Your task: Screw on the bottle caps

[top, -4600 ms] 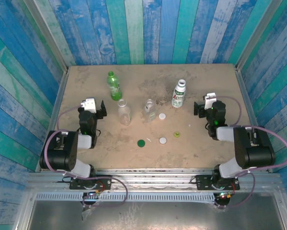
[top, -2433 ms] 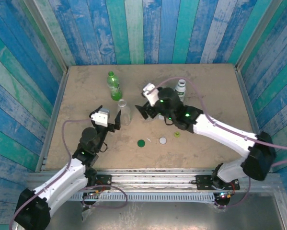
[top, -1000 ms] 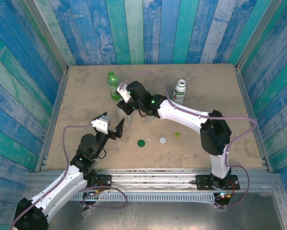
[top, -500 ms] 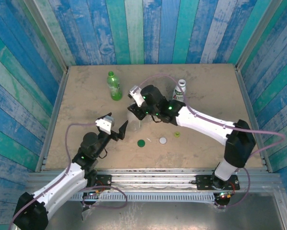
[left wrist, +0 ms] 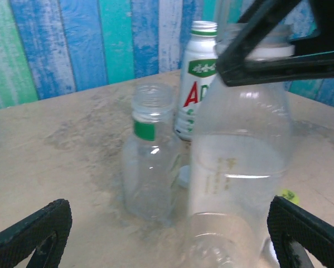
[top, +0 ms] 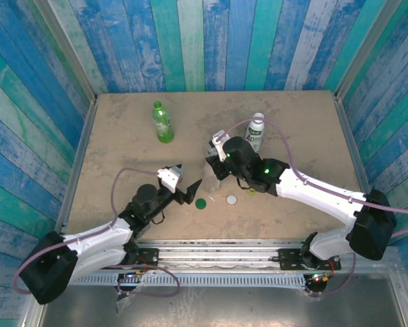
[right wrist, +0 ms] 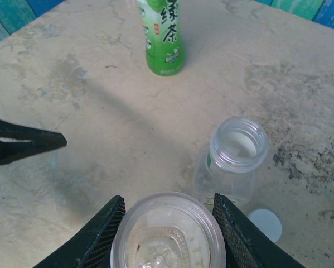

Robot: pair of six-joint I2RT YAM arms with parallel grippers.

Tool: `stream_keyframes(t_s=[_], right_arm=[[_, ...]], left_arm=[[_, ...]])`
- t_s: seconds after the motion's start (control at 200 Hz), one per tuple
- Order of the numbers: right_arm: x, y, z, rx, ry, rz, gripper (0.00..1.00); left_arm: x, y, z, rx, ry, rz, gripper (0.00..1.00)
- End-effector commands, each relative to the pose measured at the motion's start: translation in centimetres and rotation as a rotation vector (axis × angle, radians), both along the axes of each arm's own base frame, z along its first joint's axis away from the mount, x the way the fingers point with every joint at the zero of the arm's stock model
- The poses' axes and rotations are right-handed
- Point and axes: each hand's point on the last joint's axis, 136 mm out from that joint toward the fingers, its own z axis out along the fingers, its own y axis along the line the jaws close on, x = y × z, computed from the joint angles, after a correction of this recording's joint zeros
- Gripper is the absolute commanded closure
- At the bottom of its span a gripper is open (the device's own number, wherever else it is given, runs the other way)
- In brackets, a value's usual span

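Observation:
My right gripper [right wrist: 168, 226] is shut on the open neck of a small clear bottle [left wrist: 242, 162], one finger on each side of the rim. My left gripper [top: 190, 175] stands open just left of it, and the held bottle shows between its fingers [left wrist: 30, 234], nearer the right one. A second clear bottle [right wrist: 236, 153], uncapped with a green band, stands close behind. The white labelled bottle [top: 256, 133] and the green bottle [top: 162, 122] stand farther back. Loose on the table lie a dark green cap [top: 201, 203], a white cap [top: 231, 199] and a yellow-green cap [top: 251, 191]. Another white cap [right wrist: 265, 225] lies beside the second clear bottle.
The sandy tabletop [top: 122, 136] is walled by blue and green painted planks [top: 190, 41] on three sides. The right arm [top: 306, 187] reaches across the table's right half towards the centre.
My right gripper has moved left, closed on the clear bottle and lifted it. My left gripper has moved right to meet it and stays open.

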Motion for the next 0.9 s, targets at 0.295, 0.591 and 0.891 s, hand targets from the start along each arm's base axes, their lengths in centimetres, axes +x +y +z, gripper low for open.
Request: stream_keyframes(t_s=[0.295, 0.591, 0.891], right_arm=[[1.0, 0.4, -1.6, 0.002, 0.014, -0.048, 0.65], [0.8, 0.7, -2.3, -0.016, 0.033, -0.027, 0.65], [0.6, 1.2, -3.0, -0.035, 0.054, -0.01, 0.65]], left_arm=[[0.5, -3.8, 1.4, -0.054, -0.109, -0.046, 0.06], [1.7, -5.5, 0.0, -0.08, -0.112, -0.053, 0.03], [2.4, -6.6, -1.1, -0.06, -0.095, -0.07, 0.19]])
